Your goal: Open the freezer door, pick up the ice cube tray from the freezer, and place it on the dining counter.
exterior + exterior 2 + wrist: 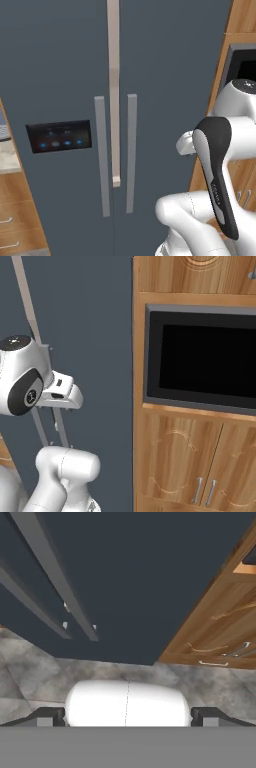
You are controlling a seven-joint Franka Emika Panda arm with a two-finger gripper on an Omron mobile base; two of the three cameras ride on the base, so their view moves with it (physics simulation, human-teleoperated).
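Nothing done yet, by the look of it. The freezer [55, 75] fills the left half of the left base frame and is fully shut. The freezer door [50, 200], the one with the black panel of blue lights [59, 136] at mid-left, sits flush with the plain grey door [170, 75] to its right. Its vertical bar handle [102, 155] stands just left of centre and is untouched. In the hand frame both handles run diagonally through the upper left, well apart from the gripper [127, 716] at bottom centre, whose tips are spread as wide as they go, holding nothing. The ice cube tray is presumably inside, hidden. Left to do: grab handle, swing door, pick tray, carry it to the dining counter.
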